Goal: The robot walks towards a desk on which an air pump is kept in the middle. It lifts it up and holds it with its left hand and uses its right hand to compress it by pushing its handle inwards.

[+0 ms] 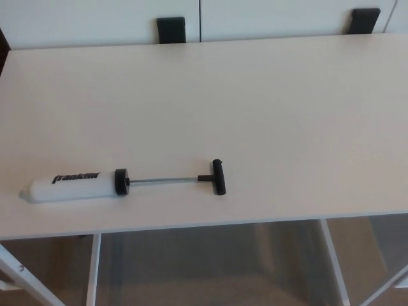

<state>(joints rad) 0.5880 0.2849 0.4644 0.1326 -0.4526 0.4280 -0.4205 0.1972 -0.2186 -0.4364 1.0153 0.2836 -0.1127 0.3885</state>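
Head view, the only feed I had: the pale cream rectangular tabletop (pixel 255 95) filled most of the frame, and the white plastic air pump with black lettering on its barrel (pixel 70 185) lay on its side close to the near edge, over toward the near left corner rather than dead centre. Black collar at the barrel's end, thin metal rod (pixel 162 181) pulled all the way out, and the black T-shaped handle (pixel 218 176) sat at the rod's far end, toward the middle of the near edge. The whole thing ran roughly parallel to that edge. Two small black blocks showed past the far edge.

Neither hand was in the picture, so I couldn't tell whether the fingers were spread, closed or anything else, and couldn't place the pump relative to them beyond "not near enough to show."

My read: still the approach/reach step, nothing lifted yet. To do it well I'd have brought the left hand down over the white barrel mid-length, clear of the collar, wrapped firmly so it wouldn't roll toward the edge, and left the handle free for the right hand.
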